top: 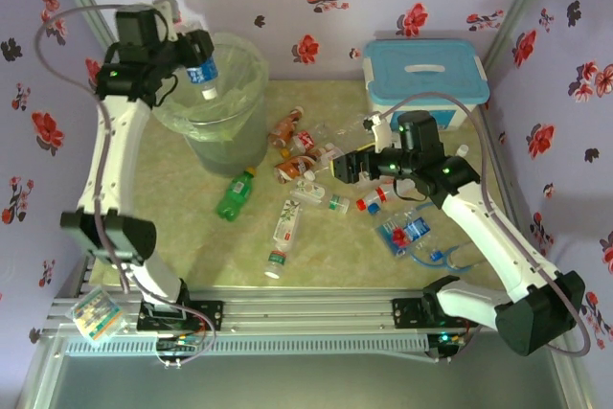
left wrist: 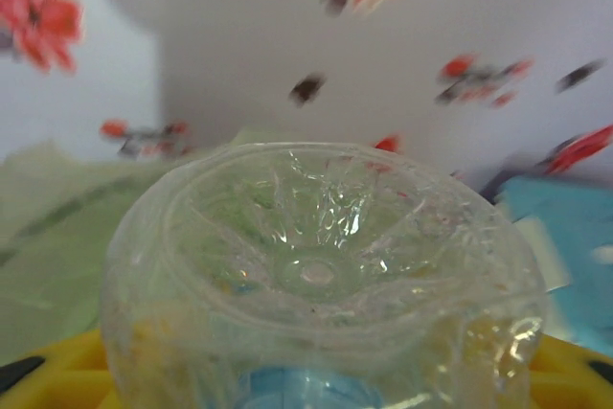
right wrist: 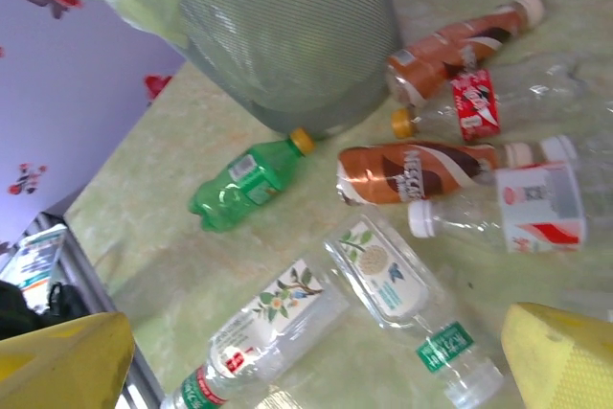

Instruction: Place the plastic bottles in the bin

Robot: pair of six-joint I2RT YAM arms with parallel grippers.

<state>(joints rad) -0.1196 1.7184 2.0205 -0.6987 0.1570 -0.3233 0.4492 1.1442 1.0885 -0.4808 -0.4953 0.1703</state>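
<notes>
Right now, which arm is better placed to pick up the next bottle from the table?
Right. Its tool is open and hovers over the loose bottles on the table. The left tool is busy, holding a blue-label bottle over the bin.

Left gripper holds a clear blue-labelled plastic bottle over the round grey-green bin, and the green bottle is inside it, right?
No: the green plastic bottle lies on the table beside the round grey-green bin, as the top external view shows. The rest holds.
</notes>
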